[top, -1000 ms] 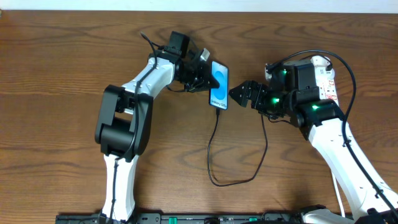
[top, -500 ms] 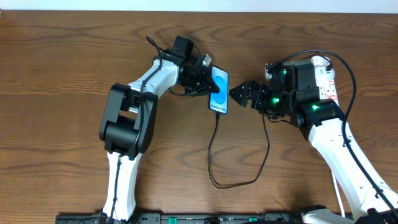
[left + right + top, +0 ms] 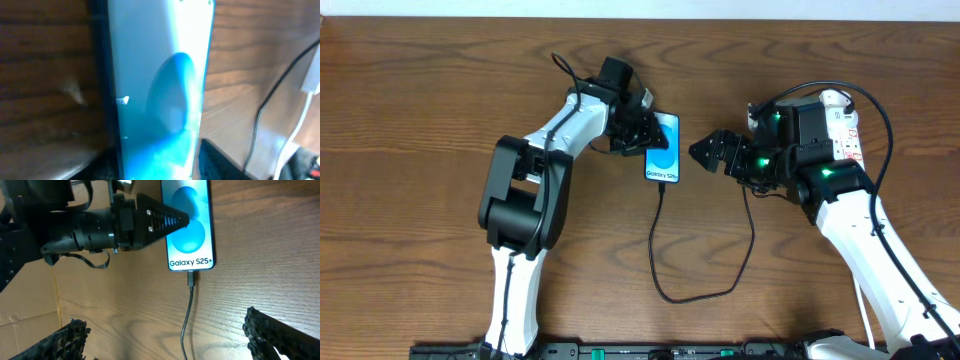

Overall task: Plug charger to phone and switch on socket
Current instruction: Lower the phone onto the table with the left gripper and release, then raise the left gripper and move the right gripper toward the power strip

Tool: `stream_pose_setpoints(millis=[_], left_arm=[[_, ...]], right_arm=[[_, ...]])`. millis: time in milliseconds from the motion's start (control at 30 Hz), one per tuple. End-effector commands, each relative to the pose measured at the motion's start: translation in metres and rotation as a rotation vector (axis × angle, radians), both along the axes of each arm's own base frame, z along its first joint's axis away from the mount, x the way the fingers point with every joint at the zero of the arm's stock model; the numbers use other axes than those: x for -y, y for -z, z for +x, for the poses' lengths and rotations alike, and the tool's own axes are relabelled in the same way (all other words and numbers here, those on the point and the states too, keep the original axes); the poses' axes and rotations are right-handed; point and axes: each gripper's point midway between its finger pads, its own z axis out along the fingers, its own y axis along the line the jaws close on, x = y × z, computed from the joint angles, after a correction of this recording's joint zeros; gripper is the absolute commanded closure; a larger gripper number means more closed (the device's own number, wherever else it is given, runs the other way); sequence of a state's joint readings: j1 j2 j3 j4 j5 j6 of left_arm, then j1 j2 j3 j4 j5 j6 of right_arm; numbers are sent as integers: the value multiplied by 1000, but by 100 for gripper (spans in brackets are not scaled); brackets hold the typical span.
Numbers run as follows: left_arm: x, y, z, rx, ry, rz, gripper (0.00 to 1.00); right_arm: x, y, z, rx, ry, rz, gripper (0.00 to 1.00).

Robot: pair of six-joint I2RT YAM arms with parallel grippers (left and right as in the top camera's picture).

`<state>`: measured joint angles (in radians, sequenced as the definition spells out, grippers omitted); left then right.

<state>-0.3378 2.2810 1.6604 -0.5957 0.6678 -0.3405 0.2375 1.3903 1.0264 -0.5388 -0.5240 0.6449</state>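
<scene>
The phone (image 3: 662, 160), blue screen with a white "Galaxy S25+" band, lies on the wooden table. It fills the left wrist view (image 3: 160, 90) and shows in the right wrist view (image 3: 192, 235). My left gripper (image 3: 640, 131) is opening at the phone's upper end, with a finger on each side (image 3: 155, 167); it also shows in the right wrist view (image 3: 167, 217). The charger's connector tip (image 3: 191, 280) sits in the phone's bottom edge. Its thin cable (image 3: 665, 250) loops down and back up to the right. My right gripper (image 3: 705, 152) is open and empty, right of the phone (image 3: 165, 332). The socket (image 3: 844, 130) lies partly hidden behind the right arm.
The right arm's body (image 3: 800, 160) covers part of the socket. A black and a white cable (image 3: 295, 125) show at the right edge of the left wrist view. The table's far edge (image 3: 640, 14) runs along the top.
My left gripper has turned the phone and shifted it left; its lower end swung left and it now lies nearly straight. The cable followed. The right arm has not moved.
</scene>
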Motion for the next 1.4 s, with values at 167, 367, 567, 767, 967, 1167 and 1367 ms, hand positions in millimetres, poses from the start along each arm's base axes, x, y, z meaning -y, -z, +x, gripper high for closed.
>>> stream_pose_setpoints(millis=[167, 367, 567, 767, 967, 1167, 1367], left_arm=[[-26, 34, -4, -23, -24, 155, 36], [-63, 43, -6, -18, -61, 377, 28], [-104, 13, 6, 87, -117, 596, 23], [-134, -106, 40, 394, -273, 696, 22], [-146, -211, 32, 608, -392, 642, 21], [-147, -217, 29, 615, -395, 636, 2], [-147, -217, 29, 615, -395, 637, 2]], right_arm=[[7, 2, 0, 6, -1, -33, 1], [41, 28, -10, -89, 105, -208, 1], [70, 41, -16, -143, 182, -311, 1], [101, 42, -20, -181, 204, -352, 1], [183, 3, 6, -280, 294, -499, 1], [261, 5, 29, -346, 522, -543, 1], [340, 21, 29, -378, 786, -518, 1]])
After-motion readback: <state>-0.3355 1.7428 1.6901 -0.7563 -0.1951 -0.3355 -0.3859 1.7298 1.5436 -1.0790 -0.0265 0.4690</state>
